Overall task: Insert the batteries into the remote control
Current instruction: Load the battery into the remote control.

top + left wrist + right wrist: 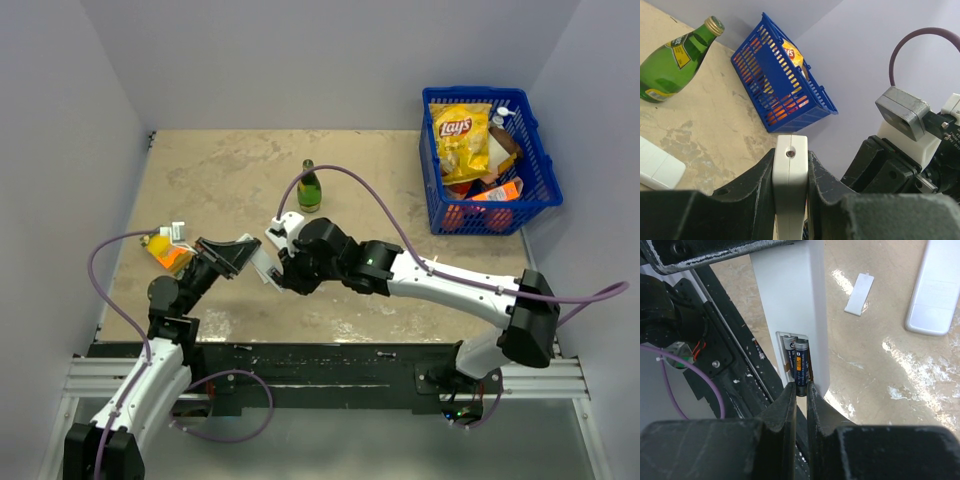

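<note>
The remote (pixel 795 295), a white bar, is held in the air, clamped by its front and back faces in the left gripper (pixel 790 165), with its bay (pixel 780 350) uncovered. One battery (pixel 788 355) is seated in the bay, silvery end showing. The dark battery (pixel 801 365), orange-banded, is laid just beside it, its lower end pinched in the right gripper (pixel 801 387)

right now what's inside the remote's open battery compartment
Two batteries: a dark battery pinched at its lower end by the right gripper, and a second battery beside it, mostly covered. The compartment floor and contacts are hidden.
</note>
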